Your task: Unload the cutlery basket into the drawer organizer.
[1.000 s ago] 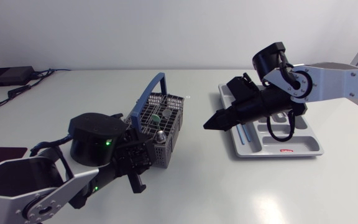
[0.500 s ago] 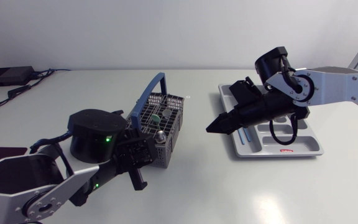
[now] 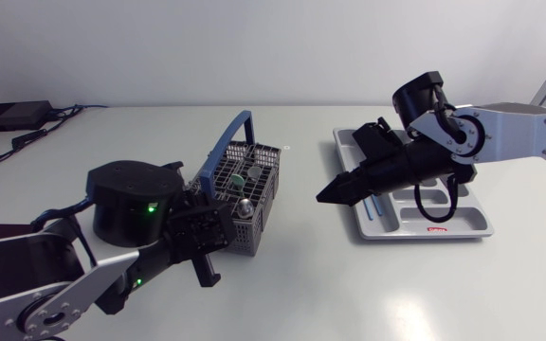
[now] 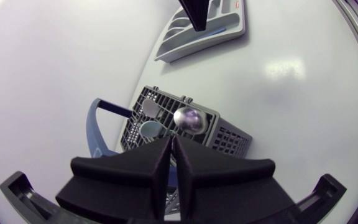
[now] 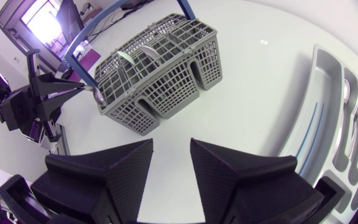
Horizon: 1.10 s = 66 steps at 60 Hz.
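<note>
A grey basket (image 3: 262, 194) with a blue handle stands on the white counter (image 3: 349, 294), with spoons (image 4: 188, 118) upright inside. The left jaws are pressed together, holding nothing, just beside the basket. The right jaws are spread and empty, hanging between the basket and the organizer (image 3: 472, 227), which lies well apart from it.

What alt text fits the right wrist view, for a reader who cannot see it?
The right end effector, open and empty, faces a grey cutlery basket with a blue handle, cutlery standing in it. The left end effector, shut, is at the basket's handle side; a grey drawer organizer holding some cutlery lies beside the right end effector.
</note>
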{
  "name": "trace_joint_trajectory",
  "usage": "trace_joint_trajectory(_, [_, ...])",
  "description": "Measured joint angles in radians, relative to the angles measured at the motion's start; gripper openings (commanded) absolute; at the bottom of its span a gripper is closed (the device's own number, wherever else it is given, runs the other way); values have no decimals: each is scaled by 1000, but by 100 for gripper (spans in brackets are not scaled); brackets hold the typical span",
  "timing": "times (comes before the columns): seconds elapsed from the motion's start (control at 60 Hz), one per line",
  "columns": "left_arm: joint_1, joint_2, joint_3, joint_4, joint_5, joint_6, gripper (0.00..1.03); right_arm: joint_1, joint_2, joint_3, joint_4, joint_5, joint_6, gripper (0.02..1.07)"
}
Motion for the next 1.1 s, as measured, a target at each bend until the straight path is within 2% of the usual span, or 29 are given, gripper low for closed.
trace_joint_trajectory(0.333, [-34, -70, 17, -44, -50, 39, 7, -7, -22, -19, 0, -3, -1, 49])
trace_joint_trajectory(0.7, [-95, -131, 17, -33, -127, 113, 7, -7, -54, -33, 0, -12, -1, 49])
trace_joint_trajectory(1.1, [-101, -204, 17, -19, -133, 195, 7, -5, -93, -36, -1, -15, -1, 49])
